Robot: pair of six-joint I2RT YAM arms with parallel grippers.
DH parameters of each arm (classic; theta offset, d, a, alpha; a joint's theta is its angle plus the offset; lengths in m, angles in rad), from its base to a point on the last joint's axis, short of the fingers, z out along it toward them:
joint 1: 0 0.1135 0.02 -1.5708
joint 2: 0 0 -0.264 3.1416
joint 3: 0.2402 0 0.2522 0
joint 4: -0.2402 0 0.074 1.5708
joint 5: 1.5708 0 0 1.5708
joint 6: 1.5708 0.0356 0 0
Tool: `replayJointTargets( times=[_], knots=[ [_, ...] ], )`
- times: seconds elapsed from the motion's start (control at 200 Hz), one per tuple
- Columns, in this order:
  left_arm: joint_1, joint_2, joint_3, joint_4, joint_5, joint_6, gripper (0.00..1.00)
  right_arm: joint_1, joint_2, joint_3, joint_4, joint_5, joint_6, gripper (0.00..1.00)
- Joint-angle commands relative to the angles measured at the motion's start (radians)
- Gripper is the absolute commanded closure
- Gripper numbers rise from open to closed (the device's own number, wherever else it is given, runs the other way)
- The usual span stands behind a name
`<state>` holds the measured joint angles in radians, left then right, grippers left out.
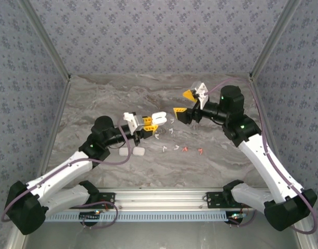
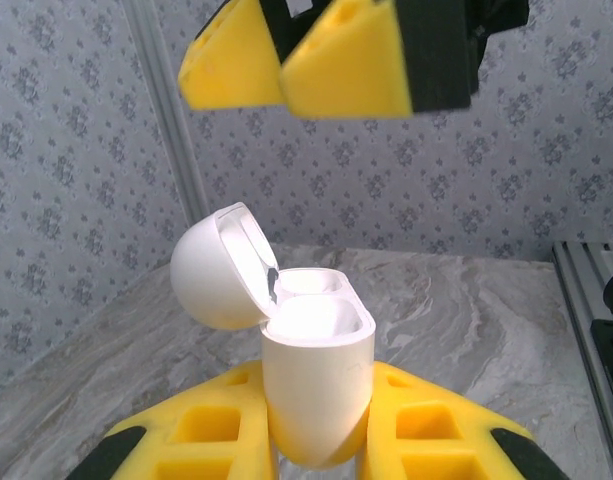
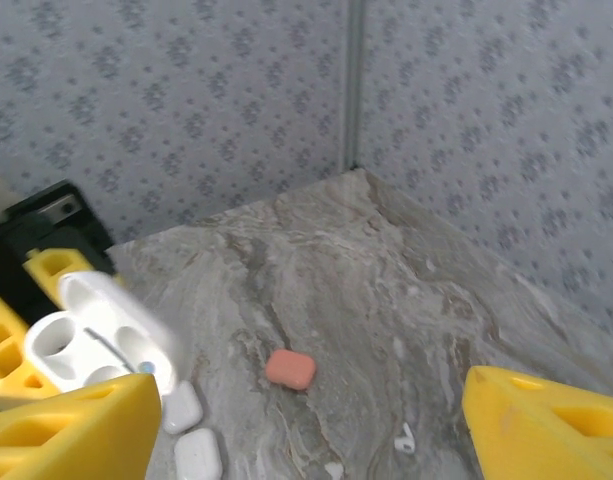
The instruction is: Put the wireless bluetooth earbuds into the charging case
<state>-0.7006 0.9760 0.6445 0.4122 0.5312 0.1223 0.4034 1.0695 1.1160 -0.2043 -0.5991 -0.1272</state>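
Note:
My left gripper [image 1: 150, 125] is shut on a white charging case [image 1: 159, 118] and holds it above the table with its lid swung open. In the left wrist view the case [image 2: 318, 370] stands upright between my yellow fingers [image 2: 201, 430], and its lid [image 2: 218, 268] tips to the left. My right gripper [image 1: 183, 104] hovers open just right of the case, with nothing between its fingers [image 2: 331, 55]. Several tiny earbuds lie on the marble below. Some are white [image 1: 165, 149] and two are orange-red [image 1: 185, 149]. One white earbud [image 3: 404, 438] lies under my right gripper [image 3: 308, 425].
A closed white case [image 1: 138, 152] lies on the table by the left forearm. The right wrist view shows two closed white cases [image 3: 183, 405] side by side and a small orange case [image 3: 291, 369]. Patterned walls [image 1: 159, 36] enclose the marble table [image 1: 210, 171] on three sides.

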Motion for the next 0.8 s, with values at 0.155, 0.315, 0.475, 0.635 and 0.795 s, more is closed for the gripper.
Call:
replayJointTargets(
  times=[0.155, 0.315, 0.475, 0.635, 0.795],
  knots=[
    [-0.004, -0.086, -0.067, -0.011, -0.049, -0.034, 1.00, -0.052, 0.156, -0.025, -0.183, 0.195, 0.196, 0.28],
    [-0.005, -0.105, -0.088, -0.009, -0.056, -0.050, 1.00, -0.049, 0.358, 0.062, -0.280, 0.279, 0.231, 0.35],
    [-0.005, -0.105, -0.085, -0.012, -0.056, -0.055, 1.00, -0.033, 0.591, 0.196, -0.326, 0.319, 0.249, 0.41],
    [-0.004, -0.111, -0.085, -0.012, -0.055, -0.058, 1.00, -0.012, 0.793, 0.325, -0.365, 0.363, 0.242, 0.47],
    [-0.005, -0.112, -0.083, -0.014, -0.056, -0.062, 1.00, 0.019, 0.936, 0.431, -0.392, 0.411, 0.230, 0.51]
  ],
)
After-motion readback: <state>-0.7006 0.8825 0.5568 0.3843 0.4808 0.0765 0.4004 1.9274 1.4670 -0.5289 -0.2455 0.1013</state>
